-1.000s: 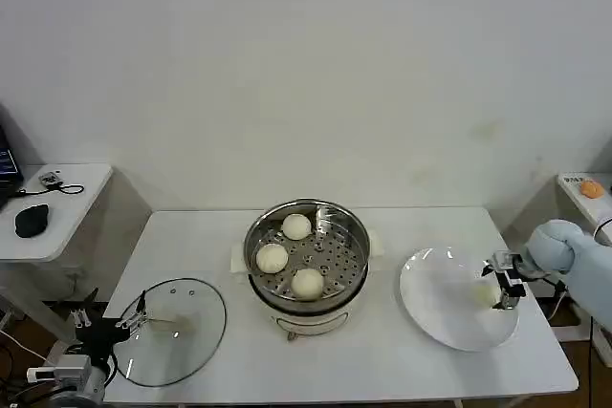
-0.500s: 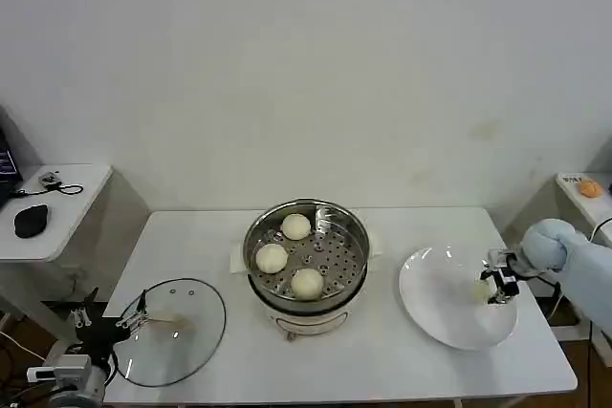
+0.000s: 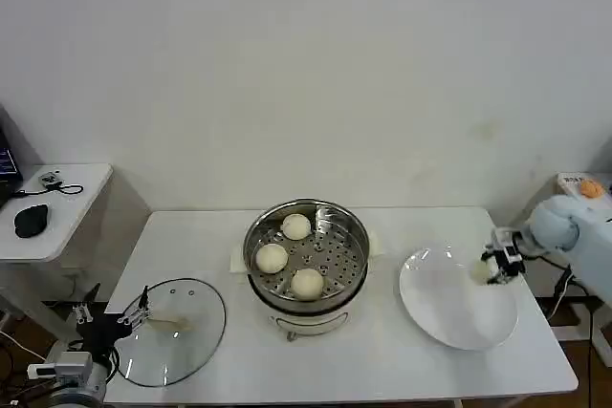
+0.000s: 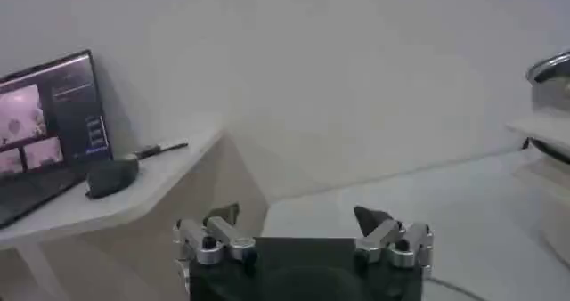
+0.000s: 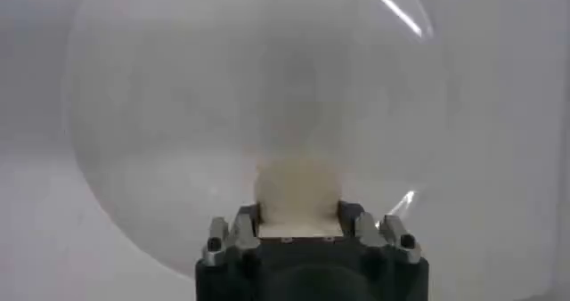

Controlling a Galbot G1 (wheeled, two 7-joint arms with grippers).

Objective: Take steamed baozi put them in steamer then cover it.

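Four steamed baozi are in sight. Three lie on the perforated floor of the steamer (image 3: 307,257) at the centre of the head view: one baozi at the back (image 3: 295,226), one toward the left (image 3: 272,258), and one at the front (image 3: 307,283). None of the three touches another.

The fourth baozi (image 3: 482,271) is at the right of the frame, clamped between the fingers of the right end effector (image 3: 495,266) above the right edge of the single white plate (image 3: 449,303). In the right wrist view the same bun (image 5: 297,191) sits squeezed in the right end effector (image 5: 299,225), with the plate (image 5: 178,107) spread out beyond it.

The one cover (image 3: 170,332) lies flat on the table (image 3: 382,351) at the lower left of the head view, well apart from the steamer, its pale handle at its centre. The left end effector (image 3: 113,324) sits at the cover's left rim, low in the frame; in the left wrist view the left end effector (image 4: 304,240) has its two fingers set wide apart with nothing between them.

At the far left a side table (image 3: 67,200) carries one dark mouse (image 3: 32,220); the left wrist view also shows a laptop screen (image 4: 49,102) there.
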